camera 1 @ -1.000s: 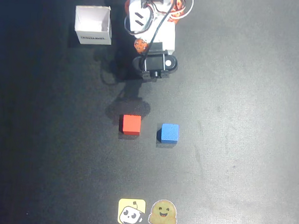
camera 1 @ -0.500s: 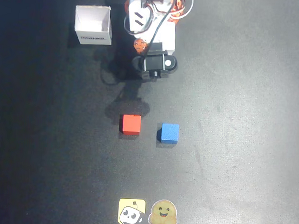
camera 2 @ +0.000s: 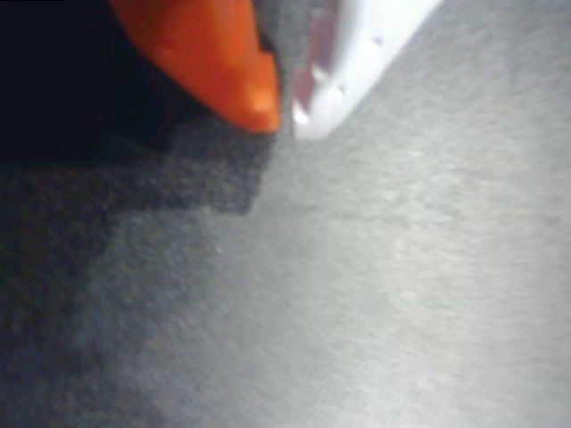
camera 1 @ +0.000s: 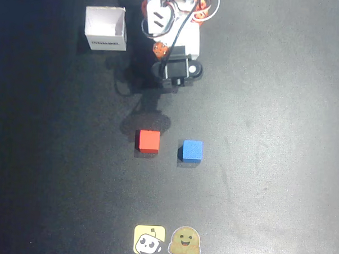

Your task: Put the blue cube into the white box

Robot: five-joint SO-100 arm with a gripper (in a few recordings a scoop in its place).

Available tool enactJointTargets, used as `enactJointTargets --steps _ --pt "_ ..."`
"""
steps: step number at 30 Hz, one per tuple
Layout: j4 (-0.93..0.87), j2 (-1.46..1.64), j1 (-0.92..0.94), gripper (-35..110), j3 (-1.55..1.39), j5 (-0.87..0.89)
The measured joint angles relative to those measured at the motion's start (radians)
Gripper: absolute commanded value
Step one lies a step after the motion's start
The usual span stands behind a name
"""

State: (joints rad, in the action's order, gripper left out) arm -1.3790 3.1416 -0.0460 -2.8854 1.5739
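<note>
Gripper (camera 2: 284, 111) shows up at the top of the wrist view as an orange finger (camera 2: 210, 53) and a white finger (camera 2: 343, 67), tips practically touching with just a sliver of gap, so it's closed or next to it and has nothing in it. Below the tips it's all blurry grey tabletop plus a blocky shadow on the left.

From the overhead view, the blue cube (camera 1: 191, 151) sits flat on the black table (camera 1: 281, 137), a bit below the middle of the frame and slightly right of center. Nothing is touching it. Just to its left, with a clear gap between them, is the red cube (camera 1: 148, 140), same size, sitting a hair higher in the frame.

The white box (camera 1: 106, 27) is way up in the upper left, open side up, with dark printed text on the wall facing the bottom of the frame. It's well apart from both cubes.

The arm (camera 1: 174, 43) is folded up at the top center, just right of the box, white and orange parts with a black camera block at its lower end. Its shadow falls on the table down toward the red cube.

At the bottom edge, center, there are two little stickers (camera 1: 167, 240), both yellowish cartoon faces, side by side.
</note>
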Motion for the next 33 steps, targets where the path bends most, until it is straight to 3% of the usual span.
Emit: enactJointTargets --steps 4,10,16,33 --pt "0.008 -0.127 -0.003 0 0.112 0.000" --pt "0.014 -0.609 -0.029 5 0.465 0.000" --pt "0.046 -0.986 -0.081 18 0.724 0.029" --pt "0.273 -1.465 -0.163 22 0.962 0.098"
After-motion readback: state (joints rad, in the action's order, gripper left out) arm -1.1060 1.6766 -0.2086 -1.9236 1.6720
